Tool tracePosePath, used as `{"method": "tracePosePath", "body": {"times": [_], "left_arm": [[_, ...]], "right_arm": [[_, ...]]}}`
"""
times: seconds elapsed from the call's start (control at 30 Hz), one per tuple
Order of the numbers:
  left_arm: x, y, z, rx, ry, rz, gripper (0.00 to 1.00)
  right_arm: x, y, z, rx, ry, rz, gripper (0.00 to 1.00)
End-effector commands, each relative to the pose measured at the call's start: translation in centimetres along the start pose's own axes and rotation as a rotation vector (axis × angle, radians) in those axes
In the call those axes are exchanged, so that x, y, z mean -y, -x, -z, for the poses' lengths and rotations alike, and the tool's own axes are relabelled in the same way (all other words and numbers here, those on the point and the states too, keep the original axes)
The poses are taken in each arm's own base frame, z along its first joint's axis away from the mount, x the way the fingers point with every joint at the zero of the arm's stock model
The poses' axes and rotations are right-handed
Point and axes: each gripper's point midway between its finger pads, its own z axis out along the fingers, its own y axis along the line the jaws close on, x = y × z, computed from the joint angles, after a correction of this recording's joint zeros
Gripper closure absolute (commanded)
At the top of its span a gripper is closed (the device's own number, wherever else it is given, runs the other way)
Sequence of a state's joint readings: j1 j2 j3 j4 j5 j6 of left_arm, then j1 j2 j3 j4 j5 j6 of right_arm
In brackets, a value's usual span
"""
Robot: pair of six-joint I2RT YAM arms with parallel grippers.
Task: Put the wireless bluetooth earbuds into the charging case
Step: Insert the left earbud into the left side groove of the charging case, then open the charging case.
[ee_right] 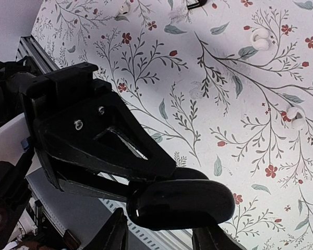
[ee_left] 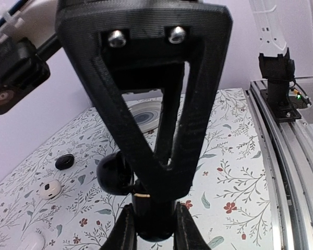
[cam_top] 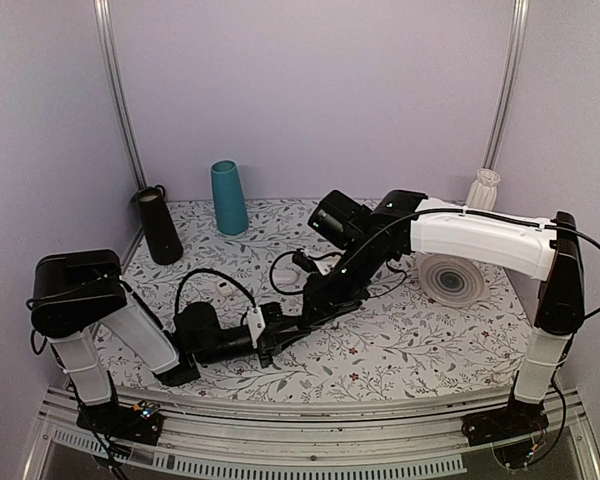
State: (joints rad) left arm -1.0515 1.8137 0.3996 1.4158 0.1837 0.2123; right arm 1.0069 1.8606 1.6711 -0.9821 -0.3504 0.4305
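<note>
Looking over the table (cam_top: 430, 340), you find both arms reaching in to meet near its middle, probably so that one can hold and the other can work. Your left gripper (ee_left: 156, 234) is clenched on the case (ee_right: 180, 203) and presents it to the other arm. Your right gripper (ee_right: 161, 237) stands just at the case with its jaws apart and nothing between them, which looks like a place for setting something in or for pressing the lid.

The round lid (ee_left: 112, 172) seems to be swung out to one side, but the frame of the right gripper covers much of it, so do not rely on this. The inside of the case is hidden in every view, so you cannot tell if any black earbuds are seated there. One shows on the table, but none in a jaw. The white case (ee_left: 48, 189) and the loose white buds (ee_right: 262, 39) lie well apart and are not part of your task.
</note>
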Motion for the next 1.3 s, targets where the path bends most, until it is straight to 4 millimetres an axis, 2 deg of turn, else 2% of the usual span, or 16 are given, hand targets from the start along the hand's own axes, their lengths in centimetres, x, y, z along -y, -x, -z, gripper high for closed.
{"method": "tracePosePath", "body": {"times": [0.0,0.17,0.4,0.57,0.73,0.87,1.0,1.27], "left_arm": [[-0.2,5.1,0.0,0.193,-0.001,-0.026,1.00],[-0.6,5.2,0.3,0.202,0.006,-0.006,1.00],[-1.4,5.5,1.1,0.218,0.010,0.037,1.00],[-2.2,5.8,1.7,0.234,0.012,0.075,1.00],[-3.1,6.3,2.3,0.241,0.017,0.102,1.00],[-4.0,7.0,2.8,0.252,0.019,0.130,1.00],[-4.9,7.9,3.6,0.279,0.012,0.189,1.00],[-5.7,10.5,5.3,0.335,-0.042,0.299,1.00]], "right_arm": [[-0.1,1.3,1.4,0.075,-0.022,0.010,0.57],[-0.5,2.0,2.7,0.132,-0.022,0.016,0.55],[-2.0,3.6,5.9,0.298,0.026,0.060,0.49],[-2.0,4.3,7.3,0.389,0.029,0.074,0.49],[-2.8,4.8,8.3,0.455,0.070,0.093,0.66],[-2.8,5.0,8.5,0.483,0.074,0.104,0.68],[-3.5,5.2,9.4,0.542,0.110,0.150,0.61],[-4.5,5.1,11.7,0.745,0.178,0.318,0.40]]}}
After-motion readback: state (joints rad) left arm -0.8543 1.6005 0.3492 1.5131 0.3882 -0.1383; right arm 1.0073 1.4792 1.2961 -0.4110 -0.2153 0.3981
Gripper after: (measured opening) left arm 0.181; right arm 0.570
